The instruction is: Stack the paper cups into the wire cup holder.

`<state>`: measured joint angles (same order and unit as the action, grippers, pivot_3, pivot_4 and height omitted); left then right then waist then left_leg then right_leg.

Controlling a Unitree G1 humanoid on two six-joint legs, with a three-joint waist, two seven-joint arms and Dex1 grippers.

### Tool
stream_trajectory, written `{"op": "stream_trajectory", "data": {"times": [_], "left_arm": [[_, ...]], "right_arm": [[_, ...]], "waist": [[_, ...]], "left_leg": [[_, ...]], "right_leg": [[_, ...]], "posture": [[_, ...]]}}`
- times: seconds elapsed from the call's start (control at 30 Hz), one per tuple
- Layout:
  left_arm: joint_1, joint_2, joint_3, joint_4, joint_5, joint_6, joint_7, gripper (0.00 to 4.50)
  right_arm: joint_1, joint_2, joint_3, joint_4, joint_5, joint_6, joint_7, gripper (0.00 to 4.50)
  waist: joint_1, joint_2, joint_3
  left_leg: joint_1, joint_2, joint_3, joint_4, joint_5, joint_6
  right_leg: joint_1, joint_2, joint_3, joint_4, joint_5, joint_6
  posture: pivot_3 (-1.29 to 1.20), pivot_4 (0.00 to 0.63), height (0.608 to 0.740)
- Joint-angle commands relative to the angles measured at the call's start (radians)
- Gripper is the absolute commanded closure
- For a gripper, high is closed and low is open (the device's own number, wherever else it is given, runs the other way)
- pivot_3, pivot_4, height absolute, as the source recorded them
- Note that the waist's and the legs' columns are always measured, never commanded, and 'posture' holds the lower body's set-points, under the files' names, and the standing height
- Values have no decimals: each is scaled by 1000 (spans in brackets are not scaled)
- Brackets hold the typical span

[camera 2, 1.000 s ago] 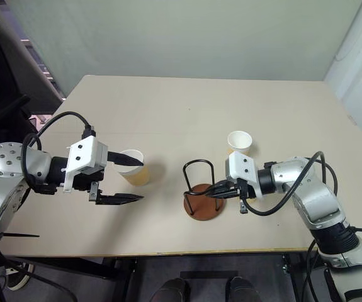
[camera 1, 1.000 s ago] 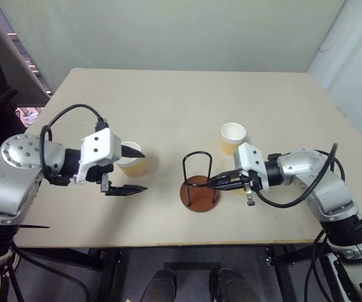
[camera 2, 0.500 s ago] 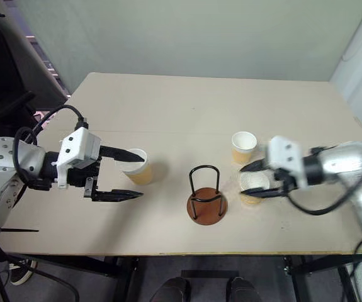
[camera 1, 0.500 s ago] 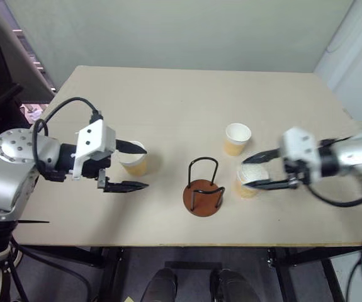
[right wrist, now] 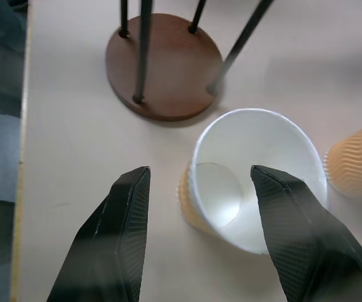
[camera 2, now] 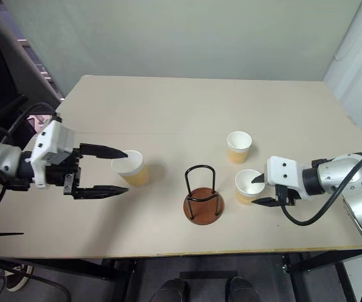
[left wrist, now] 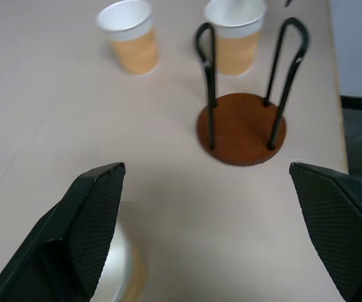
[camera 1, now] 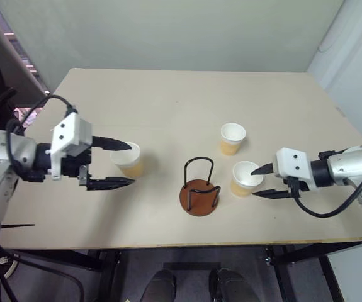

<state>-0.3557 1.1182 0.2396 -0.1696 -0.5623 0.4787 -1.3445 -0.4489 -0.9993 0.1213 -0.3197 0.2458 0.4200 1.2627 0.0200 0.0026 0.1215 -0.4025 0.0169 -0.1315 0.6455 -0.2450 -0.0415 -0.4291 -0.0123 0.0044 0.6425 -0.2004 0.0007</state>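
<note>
Three paper cups stand upright on the table: one on the left [camera 1: 128, 161], one at the back right [camera 1: 232, 138], and one [camera 1: 245, 178] just right of the wire cup holder [camera 1: 199, 188]. The holder is empty, two black wire loops on a round brown base [left wrist: 240, 129]. My left gripper [camera 1: 123, 164] is open wide, its far finger lying over the left cup's rim. My right gripper [right wrist: 206, 189] is open at the right cup [right wrist: 256, 176], with one finger over the cup's mouth and the other outside its near wall.
The beige table [camera 1: 168, 100] has bare surface behind the cups and holder. Its front edge runs close below both grippers. A wall stands behind the table's far edge.
My right gripper left the holder's base, swung right and opened at the cup beside the holder. The left gripper drew slightly left, still open.
</note>
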Motion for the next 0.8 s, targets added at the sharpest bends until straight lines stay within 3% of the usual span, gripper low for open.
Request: {"op": "stream_trajectory", "data": {"times": [0.03,0.1,0.2,0.37,0.57,0.7,0.8], "left_arm": [[20,11,48,-37,-18,7,11,0],[20,6,50,-49,-25,12,20,0],[10,16,82,-35,-39,21,27,0],[45,45,150,-15,-70,38,-12,0],[99,91,231,44,-87,36,-102,0],[37,101,243,107,-126,44,-129,0],[41,80,217,122,-120,35,-133,0]], "right_arm": [[-24,14,37,8,-43,-36,-10,1913],[-32,31,79,37,-94,-68,-21,1913],[-49,57,121,104,-155,-122,-35,2520],[-63,47,85,114,-128,-137,-2,4375],[-94,-11,-39,33,11,-65,65,4450],[-199,-62,-155,-1,169,34,110,4450],[-294,-11,-159,-9,270,124,84,4450]], "waist": [[0,0,0],[2,0,0],[5,0,0],[4,0,0],[4,0,0],[5,0,0],[4,-1,-1]], "left_leg": [[0,0,0,0,0,0],[0,0,0,0,0,0],[0,0,0,1,0,0],[0,0,0,0,-1,0],[-1,0,0,0,-1,0],[-2,0,0,0,-1,-1],[-1,0,0,0,0,-2]], "right_leg": [[0,0,0,0,0,0],[0,0,0,0,0,0],[0,0,0,0,0,0],[0,0,0,1,0,0],[-1,0,0,1,0,-1],[-2,0,0,1,-5,-8],[-1,1,0,1,-6,-12]], "posture": [[0,150,740],[0,150,740],[0,150,740],[0,150,740],[0,150,740],[0,150,740],[0,150,740]]}}
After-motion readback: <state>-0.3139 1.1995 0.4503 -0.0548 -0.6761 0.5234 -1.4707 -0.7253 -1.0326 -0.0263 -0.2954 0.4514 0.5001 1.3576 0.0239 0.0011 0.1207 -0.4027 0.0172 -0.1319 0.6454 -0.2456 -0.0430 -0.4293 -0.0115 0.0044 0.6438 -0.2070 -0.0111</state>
